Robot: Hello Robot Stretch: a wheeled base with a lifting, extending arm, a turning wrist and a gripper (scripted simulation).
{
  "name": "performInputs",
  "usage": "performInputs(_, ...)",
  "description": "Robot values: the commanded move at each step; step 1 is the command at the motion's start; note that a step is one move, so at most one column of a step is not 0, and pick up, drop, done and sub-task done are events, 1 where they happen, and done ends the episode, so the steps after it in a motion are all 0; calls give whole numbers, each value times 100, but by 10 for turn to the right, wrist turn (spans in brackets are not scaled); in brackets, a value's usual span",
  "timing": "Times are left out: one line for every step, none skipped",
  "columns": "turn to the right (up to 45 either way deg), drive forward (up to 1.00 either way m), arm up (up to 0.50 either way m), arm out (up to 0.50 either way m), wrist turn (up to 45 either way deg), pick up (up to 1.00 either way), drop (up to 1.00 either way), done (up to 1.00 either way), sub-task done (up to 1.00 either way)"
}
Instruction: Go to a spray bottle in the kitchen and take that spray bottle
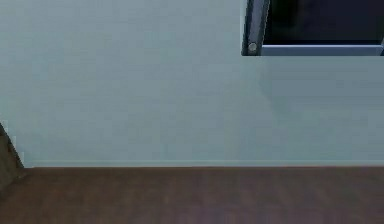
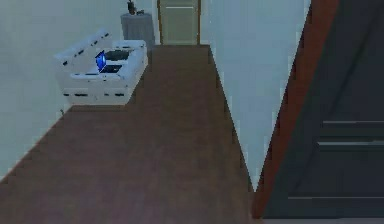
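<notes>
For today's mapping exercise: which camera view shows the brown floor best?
The arm side view: the brown floor runs far down a hallway there. The forward view gives a narrow strip of it below a pale wall.

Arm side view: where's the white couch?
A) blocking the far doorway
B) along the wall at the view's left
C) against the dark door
B: the couch sits along the wall at the arm side view's left, well apart from the dark door.

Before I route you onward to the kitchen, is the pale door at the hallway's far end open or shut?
Shut, it seems: the pale door fills its frame, with no gap showing past it.
</notes>
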Motion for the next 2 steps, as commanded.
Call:
performInputs(0,5,0,0,0,0,0,0,0)
performInputs(-450,0,0,0,0,0,0,0,0)
